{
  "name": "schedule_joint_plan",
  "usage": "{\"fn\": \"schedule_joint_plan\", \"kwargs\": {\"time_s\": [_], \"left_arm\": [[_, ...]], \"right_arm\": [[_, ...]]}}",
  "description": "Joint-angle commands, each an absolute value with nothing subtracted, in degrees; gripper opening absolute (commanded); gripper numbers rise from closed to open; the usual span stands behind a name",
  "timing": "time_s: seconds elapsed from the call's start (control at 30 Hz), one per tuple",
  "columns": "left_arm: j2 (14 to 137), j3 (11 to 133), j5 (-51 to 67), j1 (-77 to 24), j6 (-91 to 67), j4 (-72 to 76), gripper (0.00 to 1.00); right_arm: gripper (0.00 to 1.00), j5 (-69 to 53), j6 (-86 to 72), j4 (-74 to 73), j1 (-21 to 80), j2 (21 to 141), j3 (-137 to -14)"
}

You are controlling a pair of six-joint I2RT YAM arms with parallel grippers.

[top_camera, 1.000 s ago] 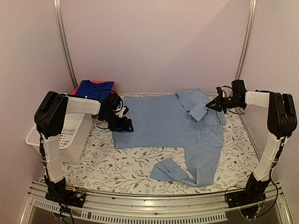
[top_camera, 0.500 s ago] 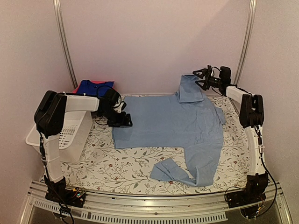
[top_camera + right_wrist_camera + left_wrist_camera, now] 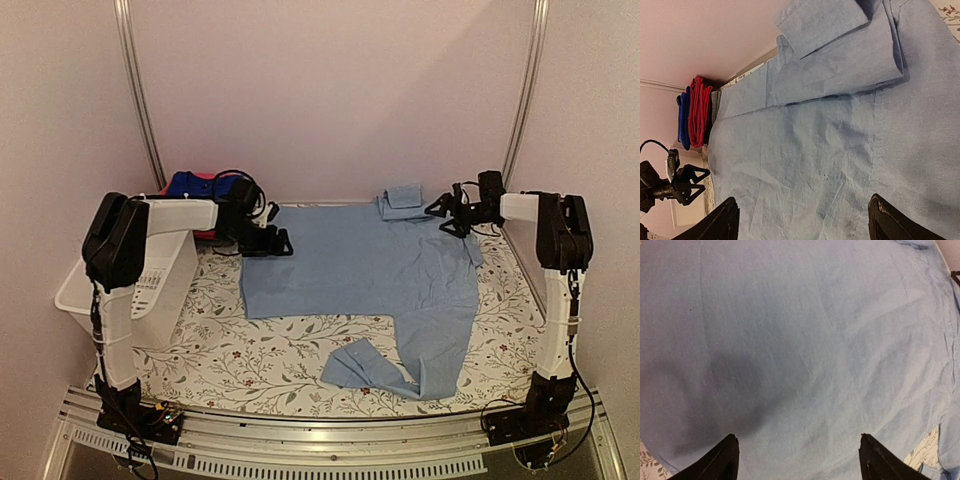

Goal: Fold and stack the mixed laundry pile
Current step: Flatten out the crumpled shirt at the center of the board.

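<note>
The soft, creased pale-blue shirt (image 3: 370, 265) is lying flat on the floral-printed surface (image 3: 250, 360) (a flap doubled over at its far edge). The left hand (image 3: 275, 243) is hovering at the shirt's left edge, the right hand (image 3: 438, 213) by its far-right corner, both gaping wide, gripping nothing.

A table (image 3: 270, 350) is noted, covered edge to edge with a white cloth printed with small leafy sprigs. Its near edge is bounded by a ribbed aluminium frame (image 3: 330, 440). The table is enclosed by a plain, pale pink-lilac back wall (image 3: 330, 90) and matching side walls. Two metal rails (image 3: 140, 100) (image 3: 525, 90) are seen rising from the far corners, leaning slightly outward. Lighting is soft and even; shadows are faint.
</note>
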State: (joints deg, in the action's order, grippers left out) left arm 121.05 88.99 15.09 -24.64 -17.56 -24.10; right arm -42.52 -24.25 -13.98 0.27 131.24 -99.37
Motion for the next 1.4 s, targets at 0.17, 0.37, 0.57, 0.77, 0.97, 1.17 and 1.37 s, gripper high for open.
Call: {"fn": "schedule_joint_plan", "kwargs": {"time_s": [0.17,0.37,0.57,0.77,0.97,1.17,1.37], "left_arm": [[124.7,87.7,15.3,-25.4,-16.4,-25.5,0.81],[121.7,81.3,12.7,-25.2,-15.1,-28.2,0.78],[116.6,71.5,11.2,-24.4,-15.4,-29.5,0.74],[115.8,67.8,11.0,-23.2,-15.5,-29.5,0.74],[118.3,72.6,10.8,-23.0,-14.9,-31.4,0.74],[119.5,74.7,10.7,-22.9,-14.6,-32.5,0.74],[120.4,76.2,10.7,-22.7,-14.7,-33.0,0.74]], "right_arm": [[0.87,-36.4,-18.4,-21.8,1.0,129.4,-88.0],[0.87,-33.9,-20.3,-22.2,1.1,122.0,-72.6],[0.87,-39.5,-22.7,-18.6,2.9,108.9,-57.1],[0.77,-44.9,-21.6,-15.8,-3.7,98.2,-62.9],[0.50,-42.6,-23.2,-17.8,-11.1,107.1,-75.2],[0.33,-38.4,-21.7,-20.4,-11.4,118.0,-81.5],[0.24,-37.5,-19.3,-25.5,-11.4,126.4,-87.4]]}}
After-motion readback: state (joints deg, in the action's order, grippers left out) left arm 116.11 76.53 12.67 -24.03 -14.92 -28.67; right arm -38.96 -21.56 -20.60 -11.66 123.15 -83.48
